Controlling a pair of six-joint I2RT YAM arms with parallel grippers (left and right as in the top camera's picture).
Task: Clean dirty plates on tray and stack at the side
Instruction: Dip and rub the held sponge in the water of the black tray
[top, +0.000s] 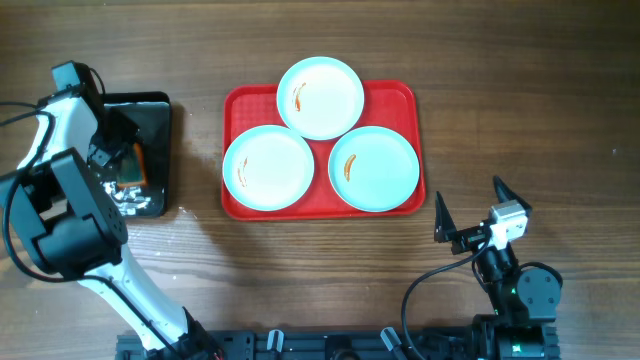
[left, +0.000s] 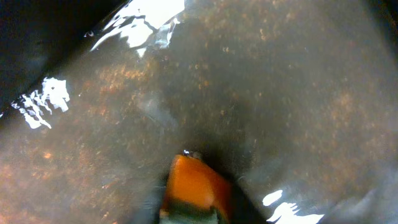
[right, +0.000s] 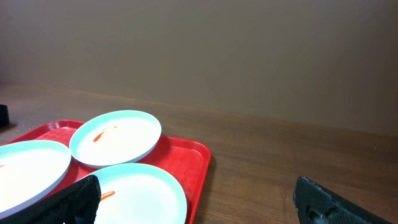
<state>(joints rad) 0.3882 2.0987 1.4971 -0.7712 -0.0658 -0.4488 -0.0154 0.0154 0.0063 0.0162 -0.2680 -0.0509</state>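
Plates (top: 320, 97) fill the red tray (top: 240, 105) at twelve o'clock. Right pincer (top: 468, 192) gapes wide at four; left pincer (top: 120, 160) at nine, by an orange sponge (left: 196, 183), grip unclear.

The left wrist view is blurred throughout. An orange block (left: 196, 186) at 6 o'clock is cut by the bottom edge, and the dark shapes beside it are too soft to identify. Overhead, the left arm (top: 70, 210) covers the black tray (top: 155, 110) at its 9 o'clock side and the left gripper (top: 122, 160) shows over the tray, but its jaws are hard to read. In the right wrist view, the right gripper (right: 196, 183) has both fingers (right: 78, 199) clipped at the bottom edge. Two plates (right: 31, 165) and the red tray (right: 186, 155) run off the frame toward 7 o'clock.
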